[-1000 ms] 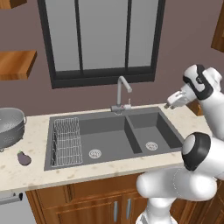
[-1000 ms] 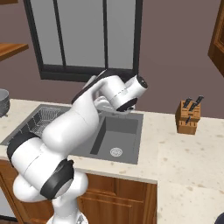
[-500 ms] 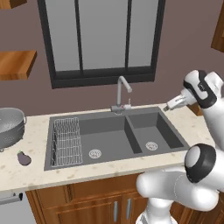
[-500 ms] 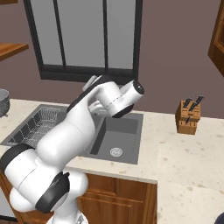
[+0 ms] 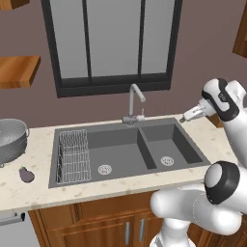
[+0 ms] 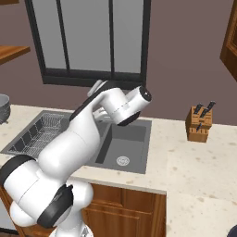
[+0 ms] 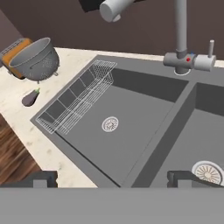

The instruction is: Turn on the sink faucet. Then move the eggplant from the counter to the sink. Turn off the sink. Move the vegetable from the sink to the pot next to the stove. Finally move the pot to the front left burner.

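Note:
The grey sink faucet (image 5: 136,103) (image 7: 179,30) stands behind the divider of the dark double sink (image 5: 144,155) (image 7: 144,127) (image 6: 134,134), its small lever (image 7: 211,49) upright at the side, and no water shows at the spout. On the beige counter (image 5: 38,190), left of the sink, lies the small purple eggplant (image 5: 26,174) (image 7: 29,98). My gripper (image 5: 185,117) (image 7: 116,179) hovers over the sink's back right corner. It is open, holds nothing, and is well short of the faucet. The pot and the stove are out of view.
A silver colander (image 5: 9,137) (image 7: 35,59) stands on the counter just behind the eggplant. A wire dish rack (image 5: 75,155) (image 7: 78,103) (image 6: 34,133) lines the left basin. A knife block (image 6: 200,122) sits on the counter right of the sink. A window rises behind the faucet.
The arm has folded lower, its elbow swinging down and away from the sink. The hand has dipped slightly and stays open. Faucet and eggplant have not moved.

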Available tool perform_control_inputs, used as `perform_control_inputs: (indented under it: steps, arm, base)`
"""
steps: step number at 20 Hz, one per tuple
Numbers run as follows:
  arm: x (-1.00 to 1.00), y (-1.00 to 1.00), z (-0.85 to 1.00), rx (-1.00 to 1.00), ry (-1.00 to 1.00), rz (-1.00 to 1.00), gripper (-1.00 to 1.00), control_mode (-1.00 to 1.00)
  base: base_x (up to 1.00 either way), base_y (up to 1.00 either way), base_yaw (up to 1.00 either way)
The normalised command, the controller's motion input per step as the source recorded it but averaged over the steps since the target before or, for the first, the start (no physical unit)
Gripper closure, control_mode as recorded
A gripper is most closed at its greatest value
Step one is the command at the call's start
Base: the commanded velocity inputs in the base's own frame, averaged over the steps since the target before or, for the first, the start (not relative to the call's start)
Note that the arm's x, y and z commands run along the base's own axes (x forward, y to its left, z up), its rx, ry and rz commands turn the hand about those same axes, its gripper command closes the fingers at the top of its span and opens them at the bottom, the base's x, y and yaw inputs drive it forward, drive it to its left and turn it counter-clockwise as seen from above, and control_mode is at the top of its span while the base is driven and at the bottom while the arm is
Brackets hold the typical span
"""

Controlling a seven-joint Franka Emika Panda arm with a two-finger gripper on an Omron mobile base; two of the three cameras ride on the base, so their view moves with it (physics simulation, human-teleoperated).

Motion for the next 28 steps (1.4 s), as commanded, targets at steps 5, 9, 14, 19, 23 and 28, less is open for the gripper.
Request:
perform_control_inputs:
  steps: [5,9,14,19,23,28]
  arm:
    - [0.07,0.02,0.0,0.0,-0.04,0.0,-1.0,-1.0]
    - [0.13,0.03,0.0,0.0,-0.05,0.01,-1.0,-1.0]
    - [0.19,0.03,0.0,0.0,-0.05,0.02,-1.0,-1.0]
    - [0.24,0.02,-0.01,0.0,-0.06,0.03,-1.0,-1.0]
    - [0.25,0.0,-0.04,0.0,-0.04,0.02,-1.0,-1.0]
    - [0.28,0.0,-0.08,0.0,0.0,0.0,-1.0,-1.0]
  base:
    - [0.0,0.0,0.0]
    - [0.0,0.0,0.0]
    - [0.0,0.0,0.0]
    - [0.0,0.0,0.0]
    - [0.0,0.0,0.0]
    - [0.0,0.0,0.0]
